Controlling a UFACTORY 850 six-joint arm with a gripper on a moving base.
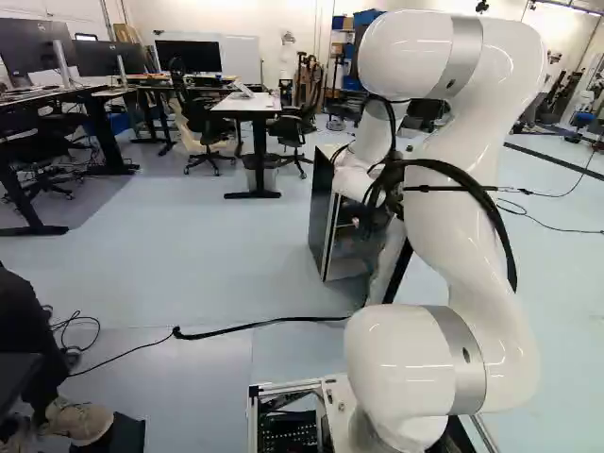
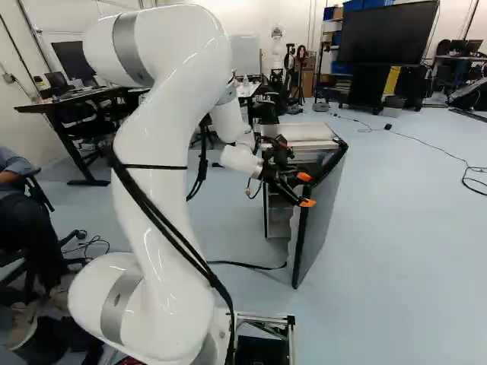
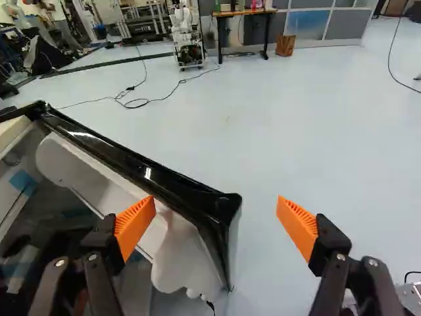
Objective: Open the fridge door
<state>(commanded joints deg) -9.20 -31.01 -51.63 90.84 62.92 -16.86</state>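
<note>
Fridge door [image 2: 327, 205], standing ajar ahead of the arm [image 2: 163, 205], swung out from the fridge [image 2: 306, 132] toward the base. Its upper free corner lies between the orange pads [image 3: 135, 227] of the claw [image 3: 216, 224], which is spread wide; one finger is over the inner side, the other beyond the outer face, with no grip seen.

Handling (judged): a stiff, fairly flat panel of moderate weight, its load borne by the hinges, so that it should swing with a light, steady pull or push along its arc. The glossy trim may be slippery; a straight pull could slide the pads off or drag the fridge over the floor [image 3: 316, 138]. The pale inner mouldings look thin and might crack if squeezed. Best hold: the free upright edge just below the upper corner, one pad on each side; failing that, a flat push on the inner side close to that edge, to widen the opening.

Appearance: outer face plain grey, bordered by a shiny black frame with bright reflections along its top; corner slightly rounded; inner side off-white, with raised, curved mouldings. No projecting handle can be made out.
</note>
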